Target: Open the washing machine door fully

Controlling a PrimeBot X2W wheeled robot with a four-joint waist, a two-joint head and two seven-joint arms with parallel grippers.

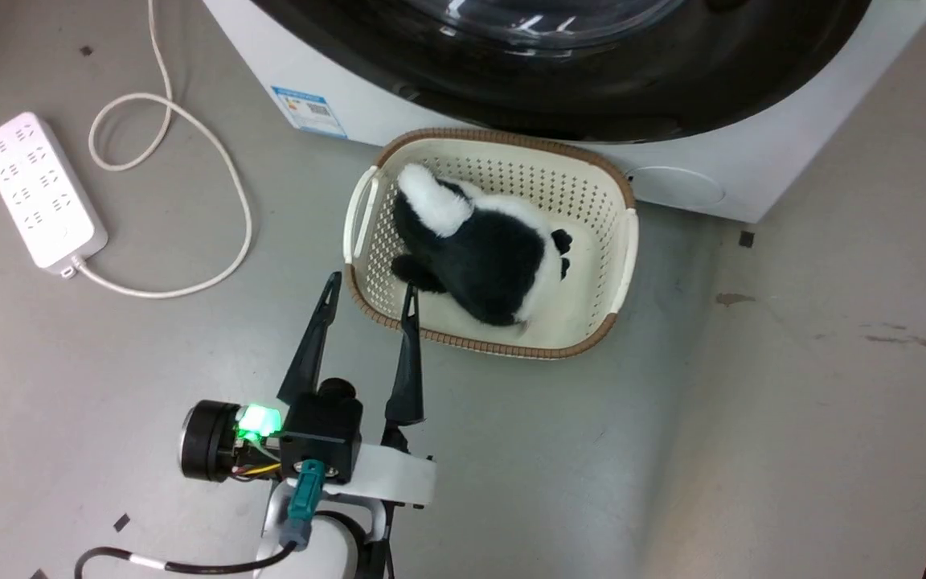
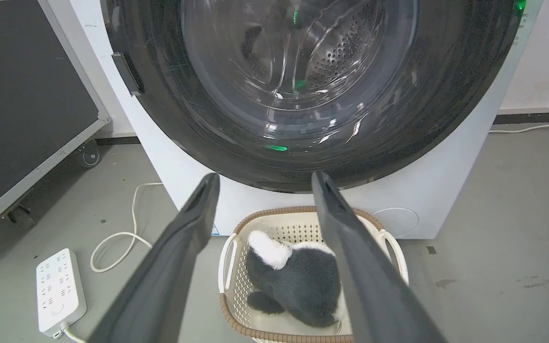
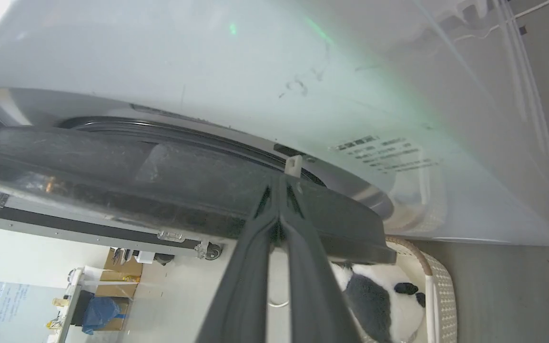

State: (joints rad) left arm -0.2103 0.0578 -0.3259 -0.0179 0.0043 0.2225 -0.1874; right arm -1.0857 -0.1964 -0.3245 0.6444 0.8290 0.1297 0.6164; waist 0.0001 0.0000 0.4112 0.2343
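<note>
Two grippers are in view. Head view, left to right: a white power strip (image 1: 41,189) lies on the floor with its cord looped; the left gripper (image 1: 372,283) hangs low, its fingers spread apart and holding nothing, the tips at the near-left rim of a cream basket (image 1: 628,241); a black-and-white plush toy (image 1: 487,257) lies in that basket; the washing machine (image 1: 752,161) stands behind the basket; the washing machine door (image 1: 592,88) covers most of its front. Left wrist view: the door lies beyond and above both fingertips, apart from them; its glass window shows the steel drum behind. Right wrist view: the right gripper (image 3: 279,183) has its fingers pressed together; the tips meet the black rim of the door, seen edge-on, just beside a small white latch piece (image 3: 293,164); whether the tips pinch the rim cannot be told.
</note>
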